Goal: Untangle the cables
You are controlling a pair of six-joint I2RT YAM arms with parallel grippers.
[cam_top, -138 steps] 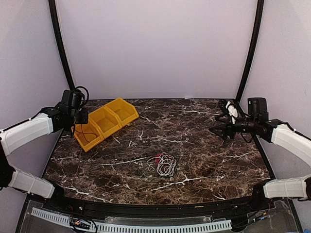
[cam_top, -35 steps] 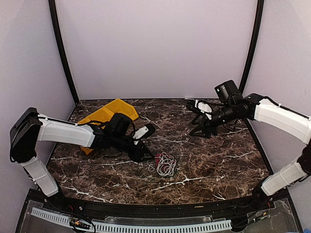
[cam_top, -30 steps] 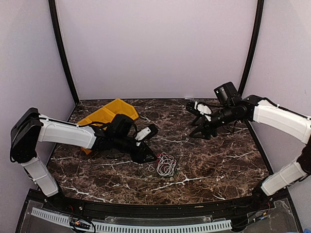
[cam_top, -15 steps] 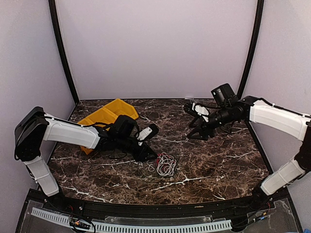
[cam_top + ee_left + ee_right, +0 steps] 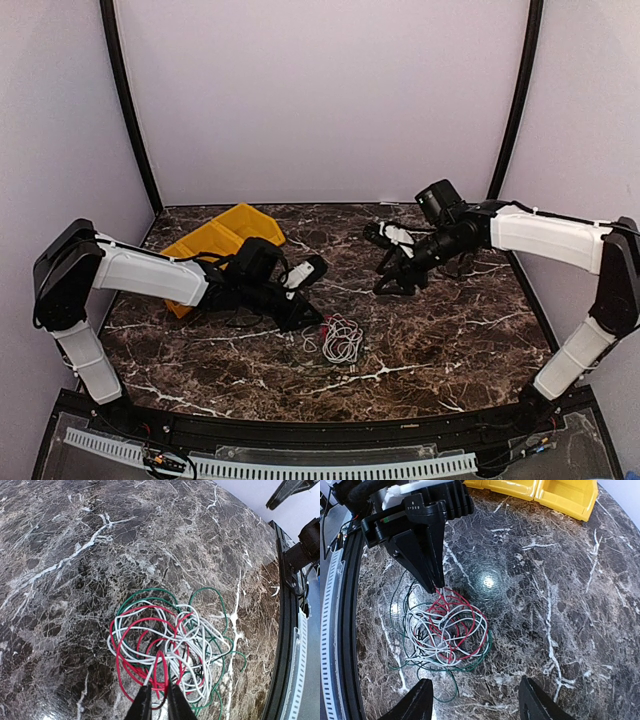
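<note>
Dark brown marble veined in white forms the table (image 5: pixel 450 340), the largest item in the cell. The left arm (image 5: pixel 150 275) extends low across the surface from the left wall toward the centre. The right arm (image 5: pixel 540 232) reaches in from the right, with its wrist raised above the far centre of the table. A row of yellow bins (image 5: pixel 225 240) sits at the far left, behind the left arm.

The left gripper (image 5: pixel 159 689) is at the left edge of the pile, tips down at the surface. Its jaws are narrowed almost together, with a loop of the red wire (image 5: pixel 131 666) pinched between them. The right gripper (image 5: pixel 475 681) hangs above the table beyond the pile, partly open and holding nothing.

The cables (image 5: pixel 342 338) lie near the table centre, toward the near edge. They form one loose heap of white, red and green strands looped through each other.
</note>
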